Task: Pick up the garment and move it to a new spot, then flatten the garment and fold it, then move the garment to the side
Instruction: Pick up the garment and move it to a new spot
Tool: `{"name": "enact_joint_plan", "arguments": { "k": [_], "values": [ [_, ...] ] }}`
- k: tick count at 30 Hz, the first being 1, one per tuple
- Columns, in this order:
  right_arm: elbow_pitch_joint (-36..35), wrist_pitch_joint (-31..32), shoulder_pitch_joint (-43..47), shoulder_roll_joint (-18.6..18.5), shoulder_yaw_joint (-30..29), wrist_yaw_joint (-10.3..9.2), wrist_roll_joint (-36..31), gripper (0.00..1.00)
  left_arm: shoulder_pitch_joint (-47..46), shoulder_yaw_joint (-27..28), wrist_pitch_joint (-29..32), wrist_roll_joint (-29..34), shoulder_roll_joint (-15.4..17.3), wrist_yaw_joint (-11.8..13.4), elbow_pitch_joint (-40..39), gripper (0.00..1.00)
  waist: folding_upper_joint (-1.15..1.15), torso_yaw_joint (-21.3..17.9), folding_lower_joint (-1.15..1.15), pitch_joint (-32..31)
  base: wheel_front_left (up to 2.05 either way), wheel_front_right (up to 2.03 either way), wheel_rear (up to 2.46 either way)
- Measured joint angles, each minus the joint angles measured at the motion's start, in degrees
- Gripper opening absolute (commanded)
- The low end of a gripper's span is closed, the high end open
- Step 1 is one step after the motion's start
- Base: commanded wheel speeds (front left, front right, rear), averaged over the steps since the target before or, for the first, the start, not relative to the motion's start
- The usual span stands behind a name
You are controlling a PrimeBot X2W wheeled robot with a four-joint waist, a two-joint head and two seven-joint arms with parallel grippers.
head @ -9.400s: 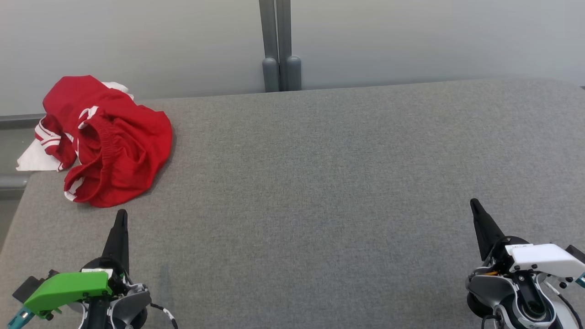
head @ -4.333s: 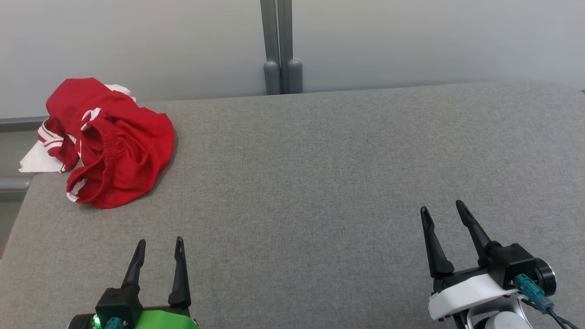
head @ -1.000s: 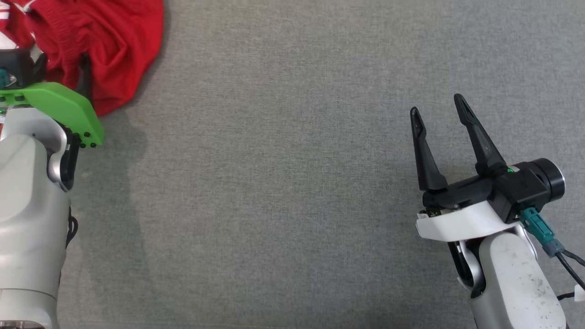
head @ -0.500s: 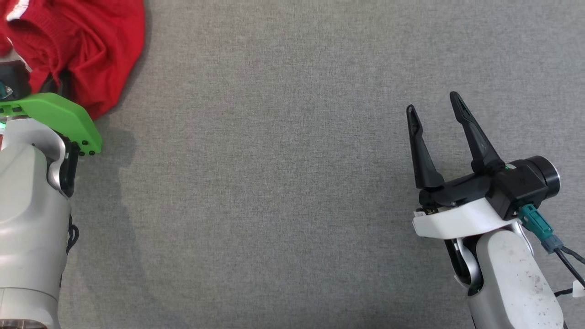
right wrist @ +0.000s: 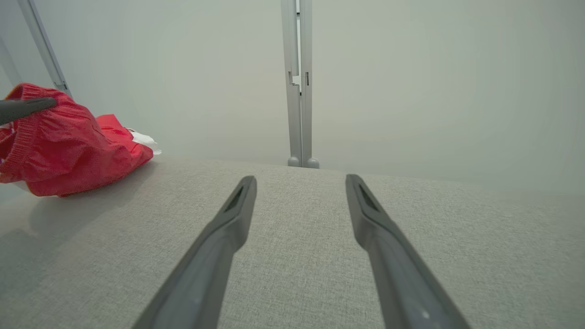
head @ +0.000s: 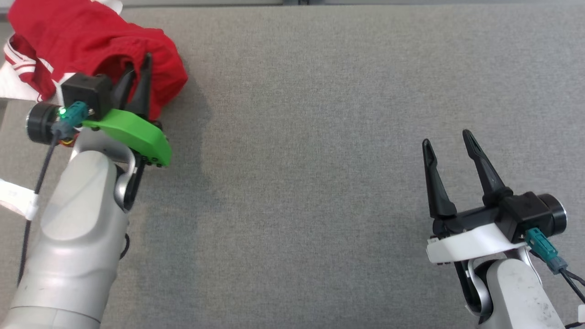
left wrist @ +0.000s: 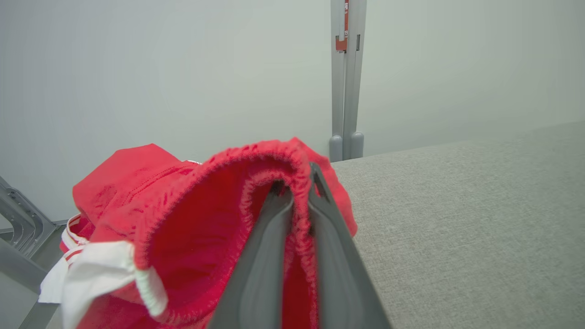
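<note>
The garment (head: 82, 41) is a crumpled pair of red shorts with white trim, at the far left of the grey table (head: 320, 160). My left gripper (head: 139, 66) is shut on its elastic waistband. In the left wrist view the two fingers (left wrist: 329, 246) pinch the red waistband (left wrist: 274, 155), which arches up over their tips, and the garment (left wrist: 137, 196) bunches to the left. My right gripper (head: 448, 137) hovers open over bare table at the right, nothing between its fingers. The right wrist view shows that gripper (right wrist: 299, 180) open and the garment (right wrist: 68, 141) far to the left.
A grey upright post (right wrist: 297, 82) stands behind the table against a pale wall. The table's left edge runs just beside the garment, with a white piece (head: 13, 84) hanging past it.
My left gripper has shut on the garment's waistband and raised it a little. The head camera has shifted, so the whole picture moved. The right gripper stays open.
</note>
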Motion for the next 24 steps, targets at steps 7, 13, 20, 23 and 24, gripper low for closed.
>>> {"name": "enact_joint_plan", "arguments": {
  "k": [7,13,20,23,24],
  "values": [
    [0.74,0.00,4.58,-0.01,-1.60,0.00,0.10,1.00,1.44,-5.55,0.40,-0.11,-4.13,-0.02,-10.90,0.00,0.00,-1.59,0.00,-6.71,0.00,0.00,0.00],
    [0.91,0.00,6.60,-0.02,-2.03,0.00,0.53,1.00,1.48,-9.10,1.77,-2.42,-9.23,-0.03,-21.42,0.00,0.00,-5.42,0.00,-10.85,0.00,0.00,0.00],
    [0.79,0.00,6.82,-0.02,-2.14,0.00,0.96,1.00,6.38,-10.45,6.51,-11.50,-11.41,4.12,-25.75,0.00,0.00,-9.59,0.00,-11.45,0.00,0.00,0.00],
    [0.76,0.00,6.55,-0.01,-2.23,0.00,1.26,1.00,9.32,-11.18,7.99,-11.94,-11.50,7.15,-21.87,0.00,0.00,-10.50,0.00,-10.57,0.00,0.00,0.00],
    [0.74,0.00,6.36,-0.01,-2.31,0.00,1.43,1.00,10.44,-11.17,8.05,-11.98,-11.51,7.95,-20.03,0.00,0.00,-10.70,0.00,-10.12,0.00,0.00,0.00]
  ]
}}
